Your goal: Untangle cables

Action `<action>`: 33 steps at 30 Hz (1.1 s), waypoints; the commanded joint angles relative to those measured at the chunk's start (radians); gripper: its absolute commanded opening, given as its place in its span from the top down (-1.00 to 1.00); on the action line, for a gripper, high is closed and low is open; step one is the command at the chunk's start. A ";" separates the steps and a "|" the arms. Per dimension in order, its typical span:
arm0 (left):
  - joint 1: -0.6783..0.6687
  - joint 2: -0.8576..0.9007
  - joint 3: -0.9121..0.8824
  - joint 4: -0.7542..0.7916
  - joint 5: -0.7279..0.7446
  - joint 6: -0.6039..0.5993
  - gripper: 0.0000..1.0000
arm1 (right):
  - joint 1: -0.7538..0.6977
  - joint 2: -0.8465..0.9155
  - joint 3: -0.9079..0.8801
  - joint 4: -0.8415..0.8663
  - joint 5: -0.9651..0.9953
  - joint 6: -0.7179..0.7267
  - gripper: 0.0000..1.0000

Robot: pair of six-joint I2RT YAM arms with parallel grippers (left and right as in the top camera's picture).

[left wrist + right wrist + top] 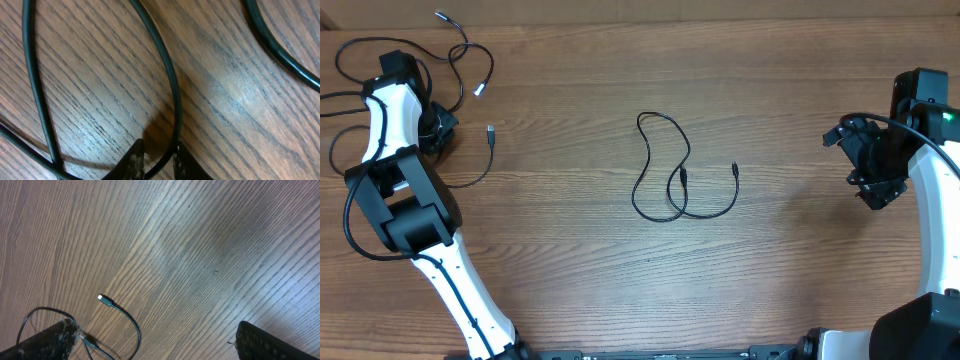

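Three thin black cables lie on the wooden table. One cable (670,170) lies as a loose loop mid-table; its plug end (102,299) shows in the right wrist view. Two more cables (470,55) with silver plugs sprawl at the far left, one plug (490,131) beside my left gripper (440,130). In the left wrist view, the left jaws (157,160) stand a narrow gap apart, low over the wood, with one cord (172,90) running between them against the right finger. My right gripper (865,165) hangs wide open and empty at the right (155,327).
The thicker black wires of the left arm (350,60) curl at the table's far left corner. The left arm's white links (430,250) cross the left side of the table. Bare wood (800,250) lies between the middle cable and the right gripper.
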 commanded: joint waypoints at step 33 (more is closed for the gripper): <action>0.044 -0.001 0.200 -0.272 -0.178 -0.315 0.91 | -0.002 0.003 0.009 0.005 0.010 0.004 -1.00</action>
